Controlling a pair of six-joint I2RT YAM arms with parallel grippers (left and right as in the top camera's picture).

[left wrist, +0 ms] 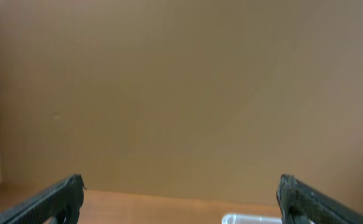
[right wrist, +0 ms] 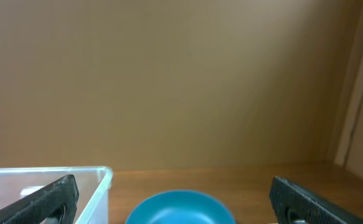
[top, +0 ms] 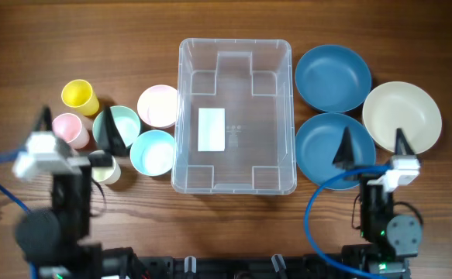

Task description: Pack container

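While jaws gape, container (top: 264, 132) (clear) sits btwn bowls (top: 332, 77).

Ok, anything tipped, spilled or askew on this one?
Nothing stands out. The clear container sits square and empty. The cups and bowls stand upright on its left; two blue plates and a cream plate lie flat on its right. The left gripper and right gripper are open, holding nothing.

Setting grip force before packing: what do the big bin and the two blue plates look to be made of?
The bin looks like clear, glossy hard plastic: the wooden table shows through, and ridges are moulded in. The two blue plates look like matte plastic or melamine: even colour, soft sheen, no sharp glare. Ceramic cannot be ruled out.
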